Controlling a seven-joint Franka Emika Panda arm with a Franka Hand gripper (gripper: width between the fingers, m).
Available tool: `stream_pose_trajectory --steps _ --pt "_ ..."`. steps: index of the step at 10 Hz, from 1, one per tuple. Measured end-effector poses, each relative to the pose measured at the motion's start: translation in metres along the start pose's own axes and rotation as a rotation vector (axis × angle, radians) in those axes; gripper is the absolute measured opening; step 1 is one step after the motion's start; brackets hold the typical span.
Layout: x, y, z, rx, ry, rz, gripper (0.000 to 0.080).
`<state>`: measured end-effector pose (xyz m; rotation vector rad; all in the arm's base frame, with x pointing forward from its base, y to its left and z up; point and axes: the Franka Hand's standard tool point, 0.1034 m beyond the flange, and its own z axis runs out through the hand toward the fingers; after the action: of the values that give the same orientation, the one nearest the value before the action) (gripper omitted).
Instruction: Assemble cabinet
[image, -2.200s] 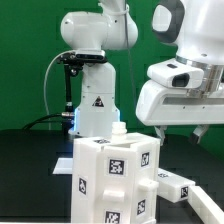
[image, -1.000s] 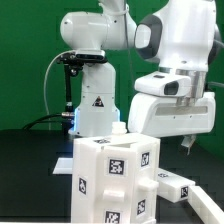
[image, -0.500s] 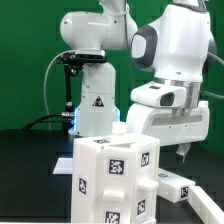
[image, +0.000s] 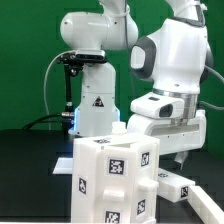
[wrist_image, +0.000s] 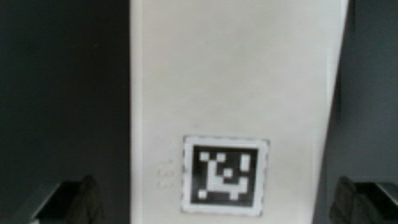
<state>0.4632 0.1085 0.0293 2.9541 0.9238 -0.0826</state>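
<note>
The cabinet body (image: 115, 180), a white box with black-and-white tags, stands at the front of the exterior view. A flat white cabinet panel (image: 178, 186) with tags lies on the black table to the exterior view's right of it. My gripper (image: 180, 157) hangs low just above that panel, partly hidden behind the box. In the wrist view the long white panel (wrist_image: 231, 80) with one tag (wrist_image: 226, 172) runs between my fingers. My gripper (wrist_image: 222, 205) is open. Its dark fingertips (wrist_image: 75, 200) stand on either side of the panel with a gap on each side.
A white robot base (image: 92, 100) stands at the back behind the cabinet body. A thin black stand with cables (image: 63, 85) is at the back on the exterior view's left. A green backdrop closes the scene.
The arm has come down and shifted toward the exterior view's left, bringing the gripper low over the panel beside the cabinet body. The cabinet parts have not moved.
</note>
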Motion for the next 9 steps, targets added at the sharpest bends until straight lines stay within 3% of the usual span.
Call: stream_pose_trajectory --steps 8,9 --pt "-0.007 -0.001 0.021 0.005 -0.023 0.002 0.0648" --pt "-0.007 -0.001 0.021 0.005 -0.023 0.002 0.0551"
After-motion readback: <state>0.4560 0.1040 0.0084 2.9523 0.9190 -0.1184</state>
